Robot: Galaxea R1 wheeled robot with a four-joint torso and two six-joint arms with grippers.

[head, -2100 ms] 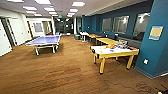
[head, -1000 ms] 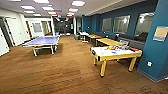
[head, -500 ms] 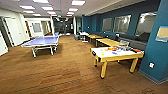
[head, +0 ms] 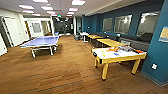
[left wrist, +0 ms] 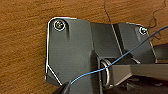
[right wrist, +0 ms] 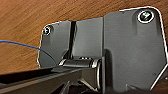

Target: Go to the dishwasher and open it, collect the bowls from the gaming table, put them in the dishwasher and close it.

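Yellow-edged gaming table (head: 117, 57) has grown larger and nearer over the last two seconds, so the robot is approaching; probable bowls (head: 113, 49), blurred, sit on its white worktop; state of both fingers: cannot tell.

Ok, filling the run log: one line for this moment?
phase: driving | floor: wood | gaming table ahead right, colourful bowls on top | ping-pong table left | grippers: unclear
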